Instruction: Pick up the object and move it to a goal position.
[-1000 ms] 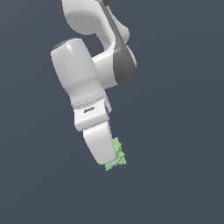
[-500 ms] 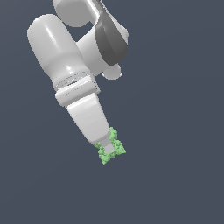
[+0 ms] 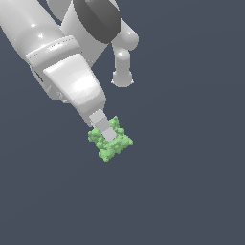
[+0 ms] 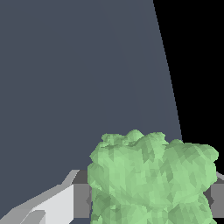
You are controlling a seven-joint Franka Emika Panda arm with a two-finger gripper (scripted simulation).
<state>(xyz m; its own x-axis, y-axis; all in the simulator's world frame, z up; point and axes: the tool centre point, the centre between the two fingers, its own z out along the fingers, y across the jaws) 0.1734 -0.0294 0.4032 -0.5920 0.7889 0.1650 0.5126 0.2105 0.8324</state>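
- Since half a second ago, the arm (image 3: 57, 52) has swung toward the exterior view's upper left, carrying the object (image 3: 111, 141) with it.
- The gripper (image 3: 109, 135) is clenched on the object, a finger (image 4: 48, 205) pressing each side.
- Judged so: the grasp holds, and transport toward the unseen goal is underway.

Light-green lumpy chunk (image 3: 111, 142) (image 4: 151, 179): matt, rough, faceted surface. White arm casing (image 3: 72, 79): glossy, smooth, plastic-like, with highlights. Tool (image 3: 107, 134) fingers (image 3: 103, 125): flat matt grey. Dark grey counter (image 3: 191, 182): uniform matt.
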